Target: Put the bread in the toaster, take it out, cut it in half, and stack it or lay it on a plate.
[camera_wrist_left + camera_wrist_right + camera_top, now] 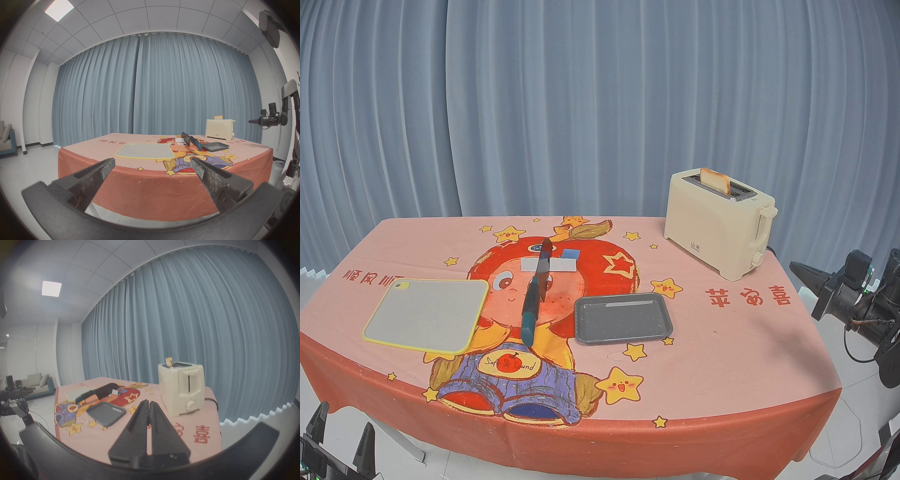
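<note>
we see bread (pixel 715 180) poking from the toaster (pixel 717 225), and a knife (pixel 534 294) between cutting board (pixel 428 314) and grey tray (pixel 622 317).

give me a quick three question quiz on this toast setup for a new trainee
1. True or false: the bread sticks up out of a slot of the toaster.
2. Which thing lies between the cutting board and the grey tray? A) knife B) spoon C) cup
3. Fill in: the left pincer is open, and the right pincer is ____.

Key: 1 true; 2 A; 3 shut
</note>
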